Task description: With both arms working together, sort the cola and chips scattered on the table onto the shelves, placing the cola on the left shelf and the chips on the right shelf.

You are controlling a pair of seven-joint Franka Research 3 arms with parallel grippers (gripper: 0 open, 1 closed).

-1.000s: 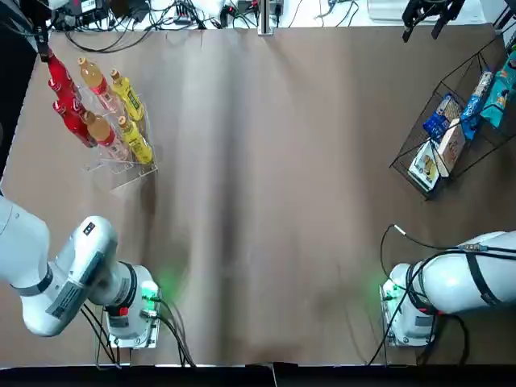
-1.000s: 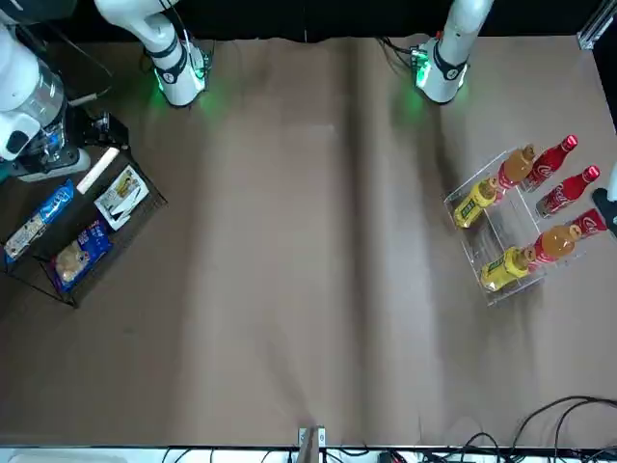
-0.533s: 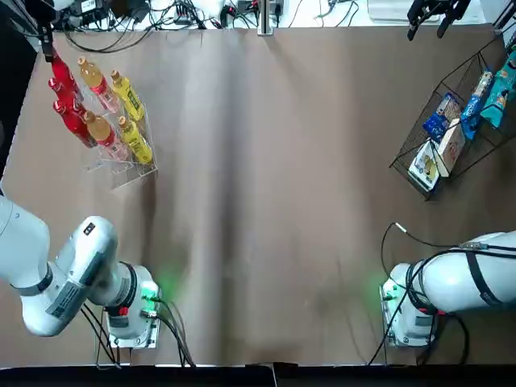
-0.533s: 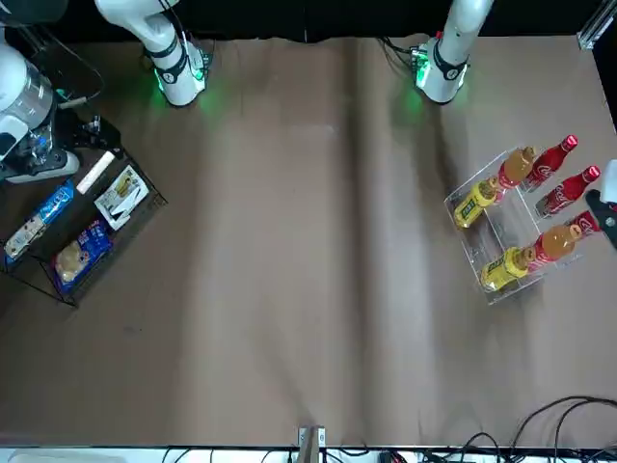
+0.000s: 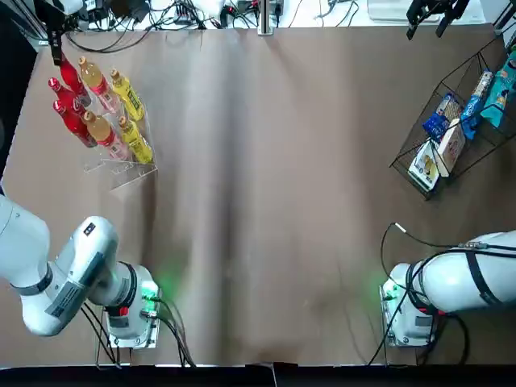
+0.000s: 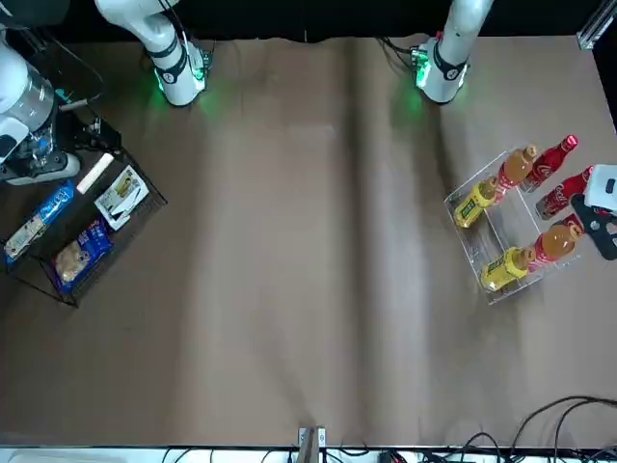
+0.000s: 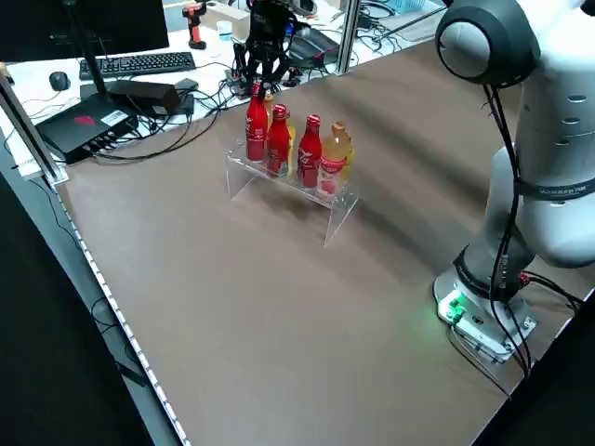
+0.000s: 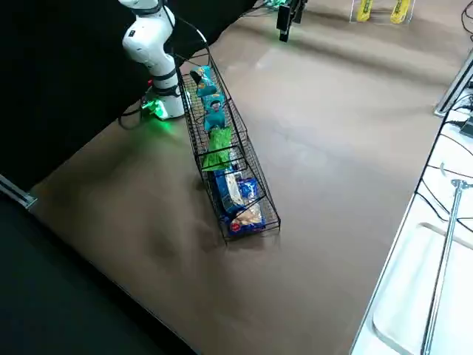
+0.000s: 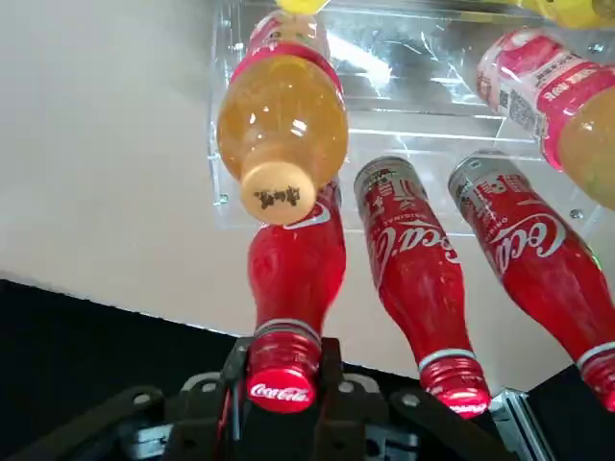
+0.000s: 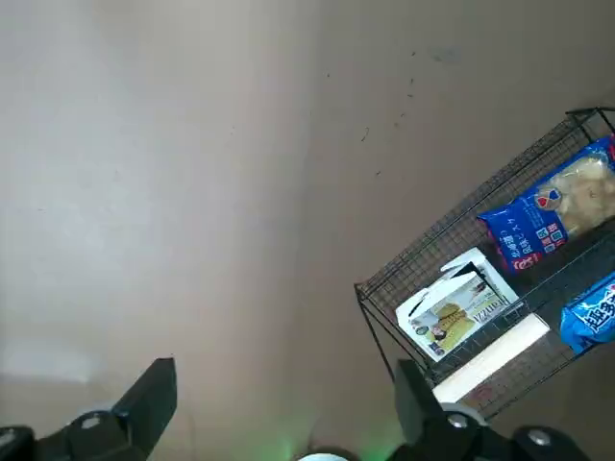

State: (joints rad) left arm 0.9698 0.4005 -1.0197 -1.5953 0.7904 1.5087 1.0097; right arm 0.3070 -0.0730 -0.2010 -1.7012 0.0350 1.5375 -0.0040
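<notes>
The brown table point(image 5: 266, 201) carries the two arms' bases at its 6 o'clock edge in the top view, the left arm point(image 5: 64, 278) at 7 o'clock and the right arm point(image 5: 459, 282) at 5 o'clock. The black wire rack point(image 5: 451, 121) lies at 2 o'clock; in the right side view it holds the green chips packet point(image 8: 216, 148) and two teal chips packets point(image 8: 209, 96) above the blue and white boxes point(image 8: 240, 200). The clear stand point(image 5: 113, 137) sits at 10 o'clock, with amber bottles point(image 5: 103, 133) and yellow bottles point(image 5: 129, 101) on its inner rows and the three red cola bottles point(image 7: 279, 139) upright along its outer row. The right gripper point(image 10: 288, 403) hangs over the far table edge at 1 o'clock, above bare table beside the rack, its fingers spread wide with nothing between them. The left gripper point(image 9: 281, 384) is at the stand's far outer corner, its fingers close on either side of the red cap point(image 9: 280, 388) of the end cola bottle; they grip it.
</notes>
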